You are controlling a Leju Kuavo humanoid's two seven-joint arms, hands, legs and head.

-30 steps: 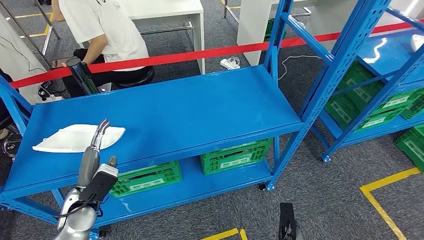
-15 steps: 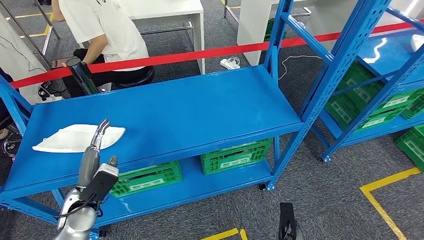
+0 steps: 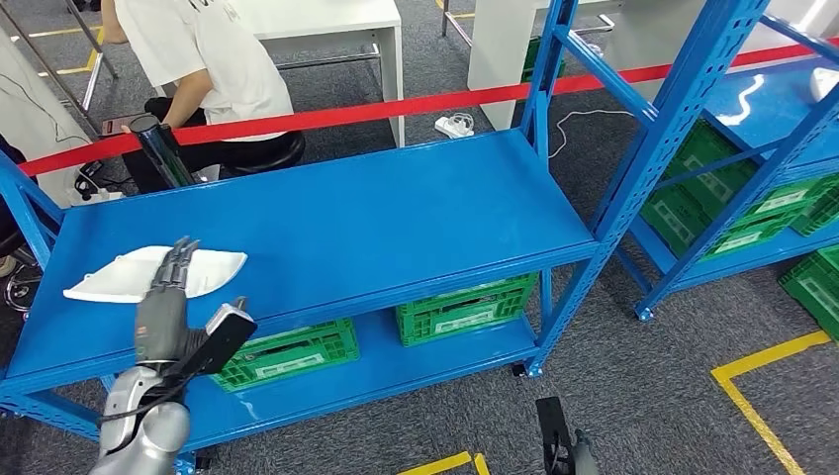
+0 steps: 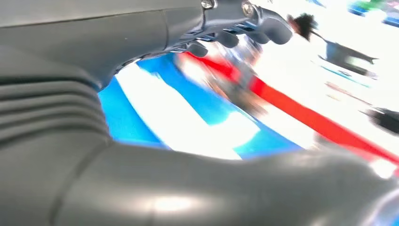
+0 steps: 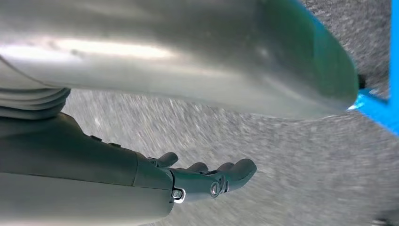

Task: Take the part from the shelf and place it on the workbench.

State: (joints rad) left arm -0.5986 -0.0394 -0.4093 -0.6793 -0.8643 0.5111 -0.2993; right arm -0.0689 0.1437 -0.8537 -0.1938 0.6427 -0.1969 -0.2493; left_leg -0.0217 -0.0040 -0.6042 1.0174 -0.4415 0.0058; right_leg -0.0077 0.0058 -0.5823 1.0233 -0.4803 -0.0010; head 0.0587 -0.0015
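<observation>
The part is a flat white pointed piece lying at the left end of the blue shelf top. My left hand reaches in from below with its palm turned down, and its spread fingers lie over the part's middle. I cannot tell whether they touch it. In the blurred left wrist view the white part lies between the thumb and the dark fingers, not gripped. My right hand hangs low beside the shelf over grey carpet, fingers loosely extended and holding nothing; it is also the dark shape at the picture's bottom.
A seated person in a white shirt is behind the shelf, past a red barrier tape. Green crates stand on the lower shelf. A second blue rack stands to the right. Yellow lines mark the carpet.
My left hand has turned from edge-on to palm down, spread its fingers and shifted left over the white part. The part has not moved.
</observation>
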